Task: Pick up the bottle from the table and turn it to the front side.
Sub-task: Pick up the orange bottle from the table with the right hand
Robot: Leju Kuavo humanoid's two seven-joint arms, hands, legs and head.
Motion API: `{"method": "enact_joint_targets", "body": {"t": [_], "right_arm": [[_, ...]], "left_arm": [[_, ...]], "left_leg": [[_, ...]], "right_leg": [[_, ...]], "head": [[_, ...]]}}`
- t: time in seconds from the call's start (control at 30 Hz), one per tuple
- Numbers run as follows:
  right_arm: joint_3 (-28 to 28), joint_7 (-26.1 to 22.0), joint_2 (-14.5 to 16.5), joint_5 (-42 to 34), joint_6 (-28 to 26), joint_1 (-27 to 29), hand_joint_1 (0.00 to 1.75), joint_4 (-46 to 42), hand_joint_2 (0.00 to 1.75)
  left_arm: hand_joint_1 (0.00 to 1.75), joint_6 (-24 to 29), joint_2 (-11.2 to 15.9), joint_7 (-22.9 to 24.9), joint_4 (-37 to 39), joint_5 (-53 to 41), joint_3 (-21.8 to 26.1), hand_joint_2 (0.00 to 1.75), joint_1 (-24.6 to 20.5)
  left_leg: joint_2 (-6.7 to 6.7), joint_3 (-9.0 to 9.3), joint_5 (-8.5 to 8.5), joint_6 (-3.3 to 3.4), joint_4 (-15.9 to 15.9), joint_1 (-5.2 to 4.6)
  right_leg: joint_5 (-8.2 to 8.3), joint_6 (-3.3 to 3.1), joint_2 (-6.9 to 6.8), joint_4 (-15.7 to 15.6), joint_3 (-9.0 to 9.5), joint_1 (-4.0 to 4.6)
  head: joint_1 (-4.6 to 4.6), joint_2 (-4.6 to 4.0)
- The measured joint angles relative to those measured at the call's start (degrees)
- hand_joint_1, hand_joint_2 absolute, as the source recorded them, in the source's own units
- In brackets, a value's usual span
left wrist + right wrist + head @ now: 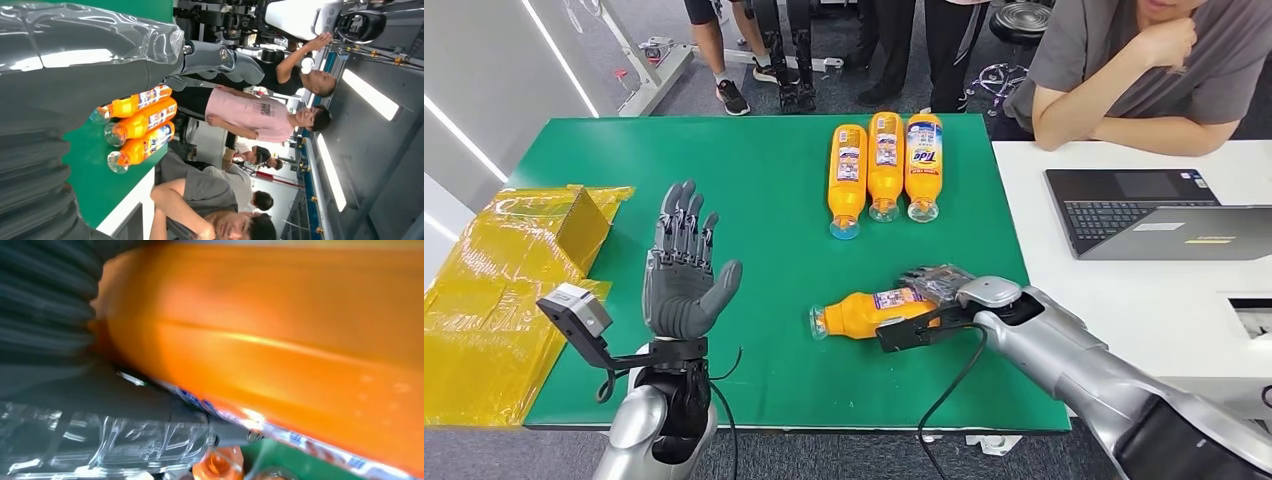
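Right hand (936,292) clamping orange bottle (869,312) lying sideways on green bench (764,180), near front edge. Left hand (686,275) hovering, fingers apart, holding nothing. Advice: firm grip before lifting, rotating slowly until label is facing front.

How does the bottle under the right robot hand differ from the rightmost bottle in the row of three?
The near bottle lies crosswise on the green table, cap toward the robot's left; the rightmost row bottle lies lengthwise, cap toward the robot. The right robot hand grips the near bottle; the row bottle is untouched, beside two others. The row bottle shows its Tide front label; the near one shows a small-print label. Both are orange with clear caps.
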Motion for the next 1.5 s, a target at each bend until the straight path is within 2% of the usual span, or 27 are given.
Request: {"method": "enact_joint_targets", "body": {"t": [0.4, 0.7, 0.8, 0.87, 1.03, 1.17, 1.37, 1.5], "right_arm": [[-3.2, 0.6, -0.4, 2.9, -3.4, 2.2, 1.75, -1.7, 1.75], [-8.8, 2.2, 0.5, 4.8, -13.2, 6.5, 1.75, -4.5, 1.75], [-12.9, 2.3, 1.8, 4.0, -20.9, 9.2, 1.75, -7.0, 1.75], [-16.5, 0.8, 3.1, 1.9, -26.1, 11.7, 1.75, -9.8, 1.75], [-24.6, -7.9, 6.2, -5.8, -35.2, 19.7, 1.75, -18.1, 1.75], [-28.3, -10.8, 7.7, -8.7, -38.1, 23.4, 1.75, -21.8, 1.75], [-31.8, -17.1, 10.7, -14.8, -45.3, 28.6, 1.75, -25.8, 1.75], [-32.7, -17.9, 12.9, -15.2, -46.8, 30.7, 1.75, -27.8, 1.75]], "left_arm": [[0.00, 0.0, 0.0, 0.0, 0.0, -0.4, 0.9, 1.75, 0.4], [0.00, 0.6, 0.0, -0.9, -1.7, -1.4, 1.8, 1.75, 2.8], [0.00, 1.5, -0.1, -1.5, -2.4, -1.8, 2.4, 1.75, 3.7], [0.00, 2.1, -0.3, -1.8, -2.8, -1.8, 3.0, 1.75, 4.1], [0.00, 2.7, -0.7, -2.4, -3.0, -1.1, 3.8, 1.75, 4.1], [0.00, 2.9, -0.9, -2.5, -3.0, -0.6, 4.1, 1.75, 4.0], [0.00, 3.9, -0.8, -3.5, -2.6, 1.3, 4.1, 1.75, 3.3], [0.00, 2.1, -0.7, -3.4, -2.3, 3.7, 3.5, 1.75, 3.0]], "left_leg": [[0.01, 0.03, 0.06, 0.05, 0.0, 0.01], [-0.04, -0.12, 0.05, 0.05, 0.0, 0.01], [-0.02, -0.13, 0.04, 0.05, 0.0, 0.01], [-0.06, -0.14, 0.04, 0.05, 0.0, 0.02], [-0.19, -0.18, 0.03, 0.03, -0.1, 0.02], [-0.19, -0.19, 0.02, 0.03, -0.1, 0.00], [-0.16, -0.19, 0.01, 0.05, -0.1, -0.01], [-0.15, -0.19, 0.01, 0.04, -0.1, 0.00]], "right_leg": [[0.07, 0.00, 0.00, 0.0, 0.04, 0.00], [0.04, 0.02, -0.04, 0.0, -0.04, 0.00], [0.03, 0.02, -0.02, 0.0, -0.08, 0.00], [0.00, 0.02, -0.06, 0.0, -0.10, 0.01], [-0.07, 0.05, -0.19, 0.0, -0.10, 0.01], [-0.08, 0.05, -0.19, 0.0, -0.10, 0.02], [-0.07, 0.06, -0.16, 0.0, -0.11, 0.01], [-0.07, 0.05, -0.15, 0.0, -0.15, 0.01]], "head": [[0.00, 0.00], [0.01, 0.00], [0.00, 0.00], [0.00, 0.00], [0.00, 0.00], [0.00, 0.00], [0.00, 0.00], [-0.01, 0.00]]}}
